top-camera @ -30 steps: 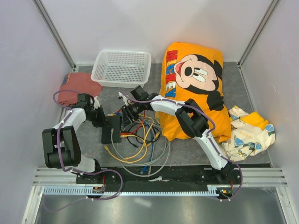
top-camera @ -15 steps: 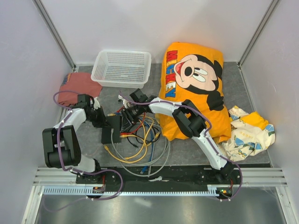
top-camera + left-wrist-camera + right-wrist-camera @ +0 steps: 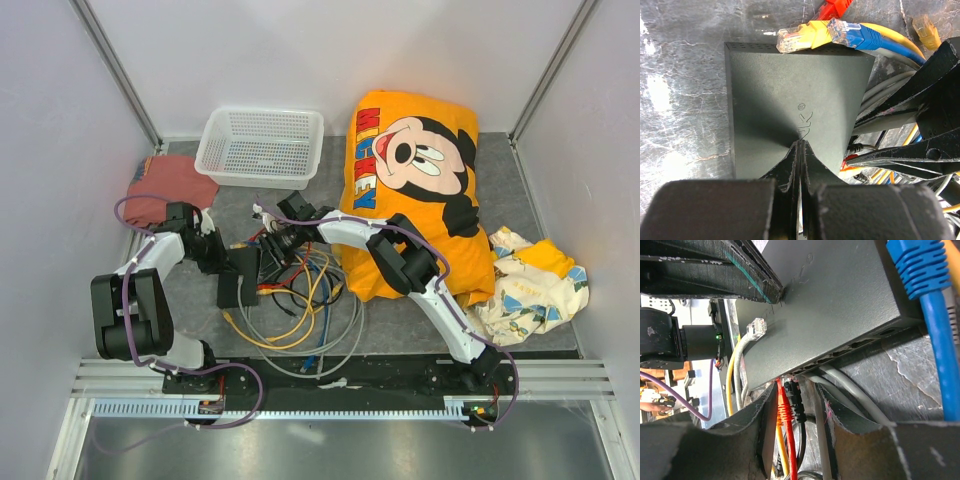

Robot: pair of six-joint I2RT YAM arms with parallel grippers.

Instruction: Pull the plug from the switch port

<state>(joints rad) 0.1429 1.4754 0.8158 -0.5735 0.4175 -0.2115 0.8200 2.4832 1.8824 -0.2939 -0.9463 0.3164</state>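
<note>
Left gripper (image 3: 799, 144), clenched empty, pins the switch (image 3: 790, 90) left of the cables (image 3: 300, 305). Right gripper (image 3: 796, 405) straddles the red plug (image 3: 783, 412), unclamped (squeeze squarely, then pull straight out).

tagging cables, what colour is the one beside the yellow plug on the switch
Blue. That cable shows best in the left wrist view.

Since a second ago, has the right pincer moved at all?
Yes, slightly. The right pincer has shifted away from the white mesh basket, downward in the top view, closing in on the switch.
</note>
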